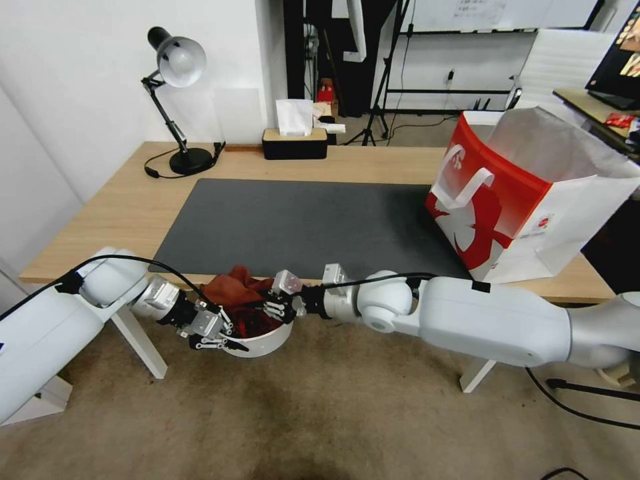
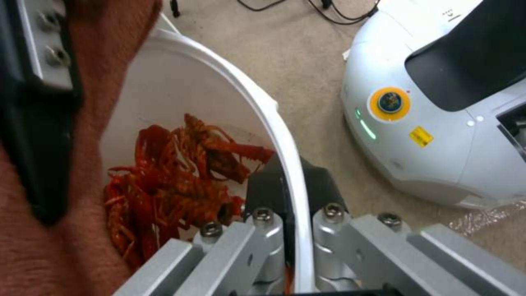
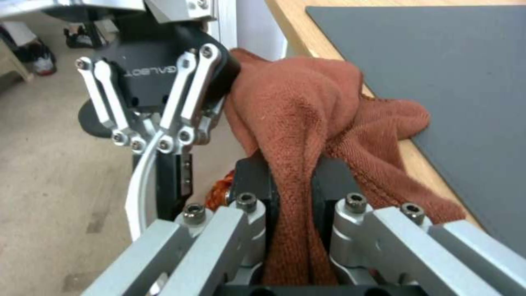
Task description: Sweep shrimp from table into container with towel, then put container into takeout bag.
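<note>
The sweeping step appears complete: the shrimp (image 2: pixel 181 176), bright red-orange with thin legs, lie in the white container (image 1: pixel 263 345) at lower centre, below the table (image 1: pixel 133 207) edge. Its rim is pinched by the left gripper (image 1: pixel 223 340); the rust-red towel (image 3: pixel 307 119) is pinched by the right gripper (image 3: pixel 293 181). Next, release of the towel and carriage to the takeout bag (image 1: pixel 507 200), upper right, seem called for.

The big dark mat (image 1: pixel 300 223) in the middle of the head view is bare, so a gripper could move freely there. The takeout bag (image 1: pixel 527 200) blocks the right side. A desk lamp (image 1: pixel 177 100) and a tissue box (image 1: pixel 295 141) stand along the top edge. At the bottom centre, the towel (image 1: pixel 233 287) and the container (image 1: pixel 260 343) crowd the table (image 1: pixel 120 213) edge.
</note>
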